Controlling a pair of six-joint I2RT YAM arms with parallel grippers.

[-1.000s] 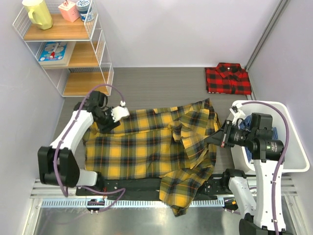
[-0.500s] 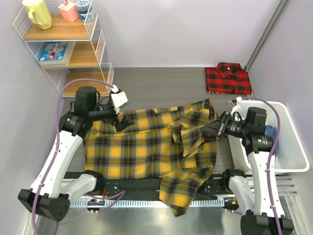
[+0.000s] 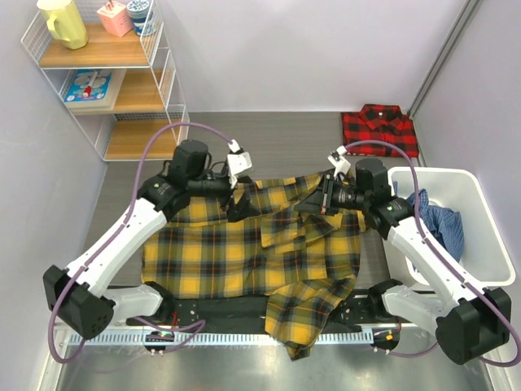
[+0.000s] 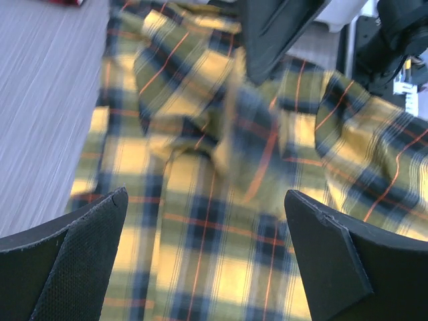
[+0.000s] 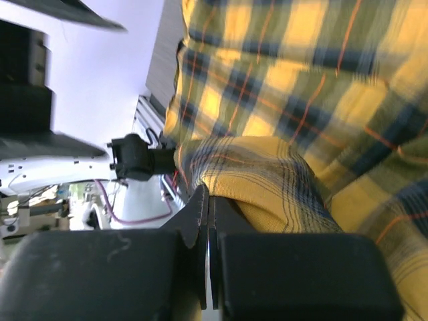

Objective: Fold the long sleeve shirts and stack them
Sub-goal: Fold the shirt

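Observation:
The yellow plaid shirt (image 3: pixel 236 261) lies spread on the table, one sleeve hanging over the near rail. My right gripper (image 3: pixel 313 204) is shut on a fold of its right side and holds it lifted over the shirt's upper middle; the pinched cloth shows in the right wrist view (image 5: pixel 267 180), beside the closed gripper (image 5: pixel 208 194). My left gripper (image 3: pixel 236 205) is open and empty, high above the shirt's upper middle. In the left wrist view (image 4: pixel 204 200) its fingers (image 4: pixel 80 241) stand wide apart over the plaid (image 4: pixel 221 254). The red-and-black shirt (image 3: pixel 380 130) lies folded at the back right.
A white bin (image 3: pixel 480 244) with blue cloth (image 3: pixel 440 224) stands at the right, close to the right arm. A wire shelf unit (image 3: pixel 106 81) with a yellow jug and boxes stands at the back left. The metal rail (image 3: pixel 244 338) runs along the near edge.
My left gripper has swung right along the shirt's upper edge to its middle. My right gripper has moved left, carrying the shirt's right side over towards the middle.

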